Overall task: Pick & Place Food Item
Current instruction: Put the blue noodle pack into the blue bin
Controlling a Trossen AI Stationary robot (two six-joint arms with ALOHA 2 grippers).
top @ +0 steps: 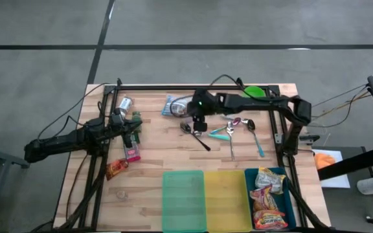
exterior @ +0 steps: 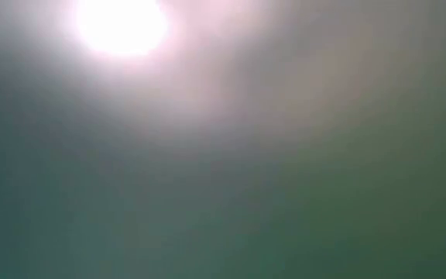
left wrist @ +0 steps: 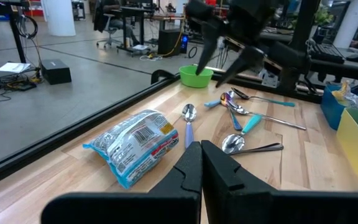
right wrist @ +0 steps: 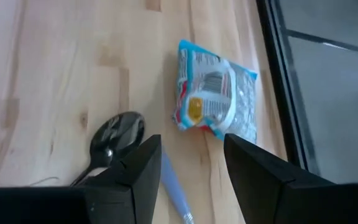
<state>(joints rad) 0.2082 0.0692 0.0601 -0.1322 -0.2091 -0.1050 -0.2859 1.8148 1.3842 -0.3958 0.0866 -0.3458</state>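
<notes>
Since the right gripper [top: 199, 124] hangs above the table [top: 154, 145] with its jaws spread and nothing between them, I read this as the approach to a pick, not a carry. Target looks like the blue-and-white snack packet [right wrist: 215, 98], lying flat near the table's far edge, just beside a blue-handled spoon [right wrist: 118, 138]. In the right wrist view the packet sits ahead of the open fingers, apart from them, so the gripper has to come further over it before closing

Left gripper [left wrist: 201, 168] is parked on the left side of the table, jaws pressed together, holding nothing; it looks across at the same packet, likely just waiting clear of the work

Blue bin [top: 283, 202] at the near right already holds several packets, so that's probably the drop point; green bin [top: 184, 197] and yellow bin [top: 224, 197] beside it show no contents. Loose cutlery [top: 238, 129] lies mid-table, near the right gripper. More packets [top: 125, 155] sit by the left arm

Risk: the spoon is close enough to get caught in the grab. Low view is washed out, no help
</notes>
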